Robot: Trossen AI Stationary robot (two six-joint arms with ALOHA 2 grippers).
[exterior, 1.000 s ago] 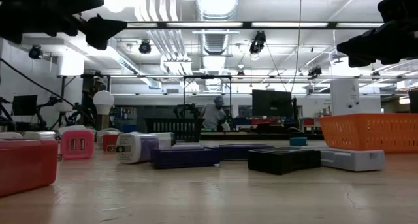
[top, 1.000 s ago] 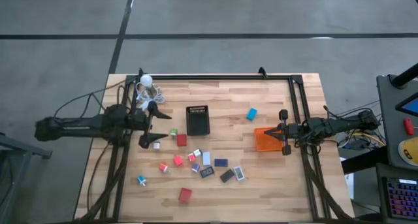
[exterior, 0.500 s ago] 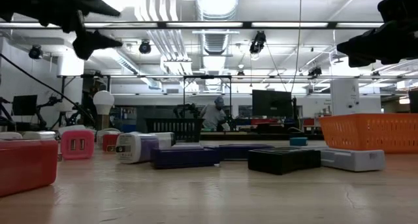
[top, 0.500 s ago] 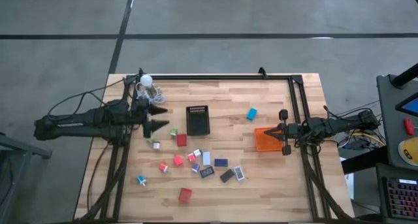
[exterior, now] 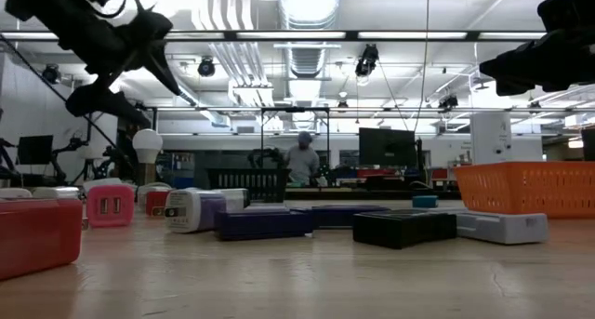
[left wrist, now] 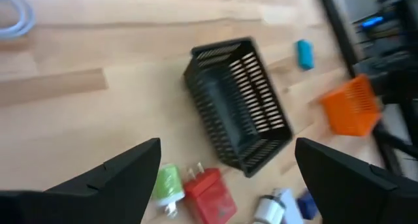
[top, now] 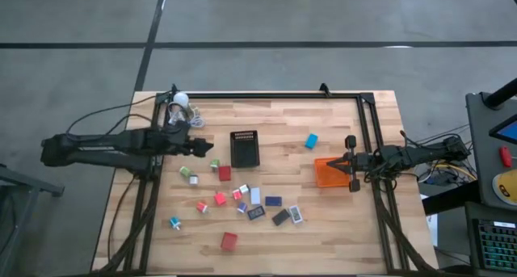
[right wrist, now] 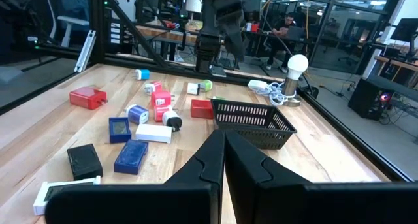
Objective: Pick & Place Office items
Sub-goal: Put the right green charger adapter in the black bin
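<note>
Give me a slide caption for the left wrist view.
Open left tool beside black mesh tray, with green plug and red block.

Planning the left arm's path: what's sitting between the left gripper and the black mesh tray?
In the high view, only a small green item lies between the left gripper and the black mesh tray, slightly toward the table's near side.

I have the left arm extended from the left edge of the bench toward its middle, lying roughly level and raised clear of the surface. The left gripper (top: 205, 148) has its jaws spread wide apart and holds nothing; both fingers (left wrist: 117, 175) show in the left wrist view with a broad gap between them. The right arm waits at the right edge of the bench. The right gripper (top: 350, 164) has its jaws pressed fully together, empty.
</note>
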